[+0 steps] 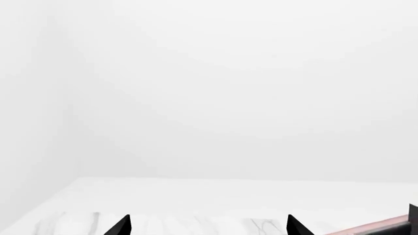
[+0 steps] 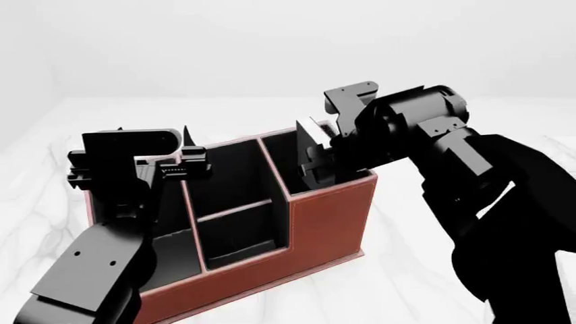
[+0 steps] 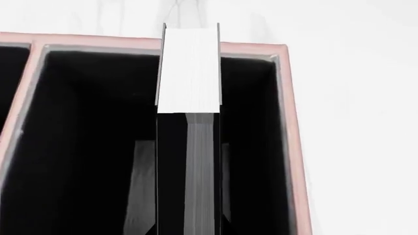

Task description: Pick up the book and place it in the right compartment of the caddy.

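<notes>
The caddy (image 2: 297,223) stands on the white marbled worktop (image 2: 405,283), its tall reddish-brown front wall toward the robot and its three black-lined sections running side by side. The right hand (image 2: 317,156) reaches over the right compartment (image 2: 293,158), the tall square end section of the caddy, and is clamped on the book (image 2: 311,138). In the head view only a thin strip of the book shows: black cover and white page edge, standing on end just above the compartment's rim and partly hidden by the hand and forearm.

The right wrist view looks straight down along the book (image 3: 189,68). Its long axis runs up and down into the right compartment (image 3: 85,137), the white page edge facing the camera and the two thin black covers to either side. The lower part drops into the dark inside of the section, roughly midway between the two side walls and touching neither. How deep it reaches, and whether its lower end rests on the caddy's floor, cannot be told in the shadow. The caddy's (image 3: 290,122) pinkish-brown rim frames the section on three sides.

The left hand (image 2: 171,165) hangs above the wide end section of the caddy, at the far end from the book. In the left wrist view its two black fingertips (image 1: 121,226) stand well apart, with nothing between them, over the worktop (image 1: 196,200); a corner of the caddy (image 1: 375,227) shows at the picture's edge.
</notes>
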### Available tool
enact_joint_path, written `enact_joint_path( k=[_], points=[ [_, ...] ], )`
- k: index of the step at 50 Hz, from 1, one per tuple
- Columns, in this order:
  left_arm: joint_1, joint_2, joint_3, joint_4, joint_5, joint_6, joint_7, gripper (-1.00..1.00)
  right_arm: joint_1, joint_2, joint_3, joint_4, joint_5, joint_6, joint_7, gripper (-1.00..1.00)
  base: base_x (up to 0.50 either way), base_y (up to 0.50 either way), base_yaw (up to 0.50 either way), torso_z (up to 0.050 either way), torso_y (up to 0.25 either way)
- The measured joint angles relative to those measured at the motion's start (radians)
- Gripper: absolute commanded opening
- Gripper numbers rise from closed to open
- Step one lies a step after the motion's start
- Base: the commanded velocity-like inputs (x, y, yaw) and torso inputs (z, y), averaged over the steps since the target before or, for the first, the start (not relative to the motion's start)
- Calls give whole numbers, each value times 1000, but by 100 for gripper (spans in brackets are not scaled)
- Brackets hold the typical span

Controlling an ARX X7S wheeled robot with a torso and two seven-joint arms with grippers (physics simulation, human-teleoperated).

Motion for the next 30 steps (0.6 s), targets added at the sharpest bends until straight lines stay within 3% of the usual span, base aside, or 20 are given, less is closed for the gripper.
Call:
enact_joint_path(
  k=[17,18,30],
  points=[
    [-1,-5,0,2,-6,0,-6,100,-10,-12,-9,28,-3,-21,-18,-100,1,0,2,0,0],
    [-1,-5,0,2,-7,1,-6,100,-11,-11,-9,26,-5,-22,-18,100,0,0,0,0,0],
    [0,-8,1,-1,-10,5,-8,100,-5,-1,26,-15,-34,-32,-19,100,0,0,0,0,0]
  ],
)
